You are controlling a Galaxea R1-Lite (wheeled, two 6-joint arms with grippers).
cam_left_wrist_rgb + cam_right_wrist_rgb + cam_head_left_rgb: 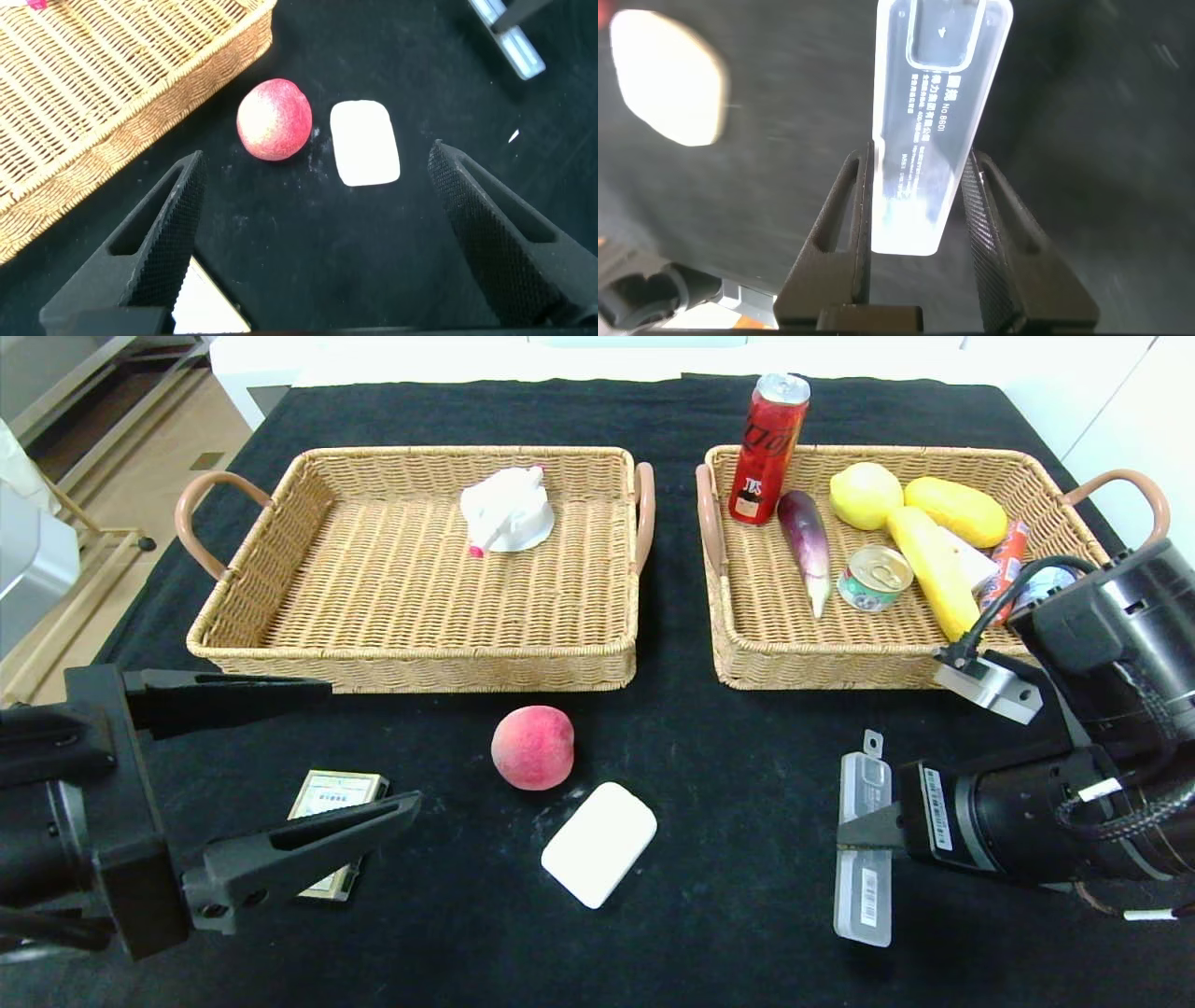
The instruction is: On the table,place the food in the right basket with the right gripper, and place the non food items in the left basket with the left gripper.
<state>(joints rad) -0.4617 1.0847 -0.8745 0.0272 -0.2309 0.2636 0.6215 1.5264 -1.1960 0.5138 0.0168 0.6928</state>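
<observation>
A pink peach (532,747) and a white rounded block (598,843) lie on the black cloth in front of the baskets. A small card box (327,803) lies at front left, partly under my left gripper (372,745), which hangs open over it with nothing between its fingers. In the left wrist view the peach (274,119) and white block (365,142) lie ahead of the left gripper (316,159). My right gripper (845,840) is shut on a clear plastic case (864,849) at front right. The right wrist view shows the case (938,93) between the fingers.
The left basket (411,658) holds a white crumpled item (507,510). The right basket (822,663) holds a red can (767,448), an eggplant (808,546), a small tin (875,577) and yellow produce (934,523). Bare cloth lies between the two baskets.
</observation>
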